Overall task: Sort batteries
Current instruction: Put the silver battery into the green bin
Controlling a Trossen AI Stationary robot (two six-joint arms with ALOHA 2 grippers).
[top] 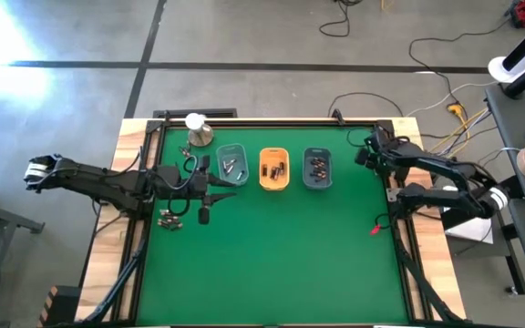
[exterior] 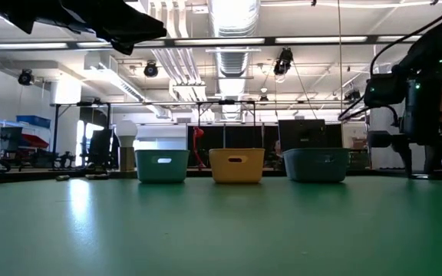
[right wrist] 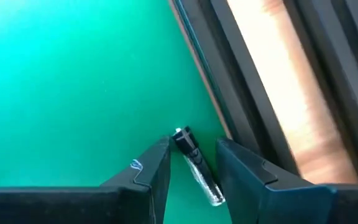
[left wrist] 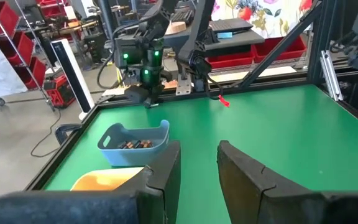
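Green table mat (top: 272, 255) holds three small trays of batteries (top: 275, 169). Beside the mat's right edge frame, right gripper (right wrist: 191, 163) closes around one battery (right wrist: 194, 163). Left gripper (left wrist: 197, 177) near the trays grasps nothing, jaws apart.

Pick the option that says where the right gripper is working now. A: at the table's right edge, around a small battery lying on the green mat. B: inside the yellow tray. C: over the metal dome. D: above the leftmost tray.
A: the right wrist view shows the right gripper straddling a small battery on the green mat beside the table's black edge rail.
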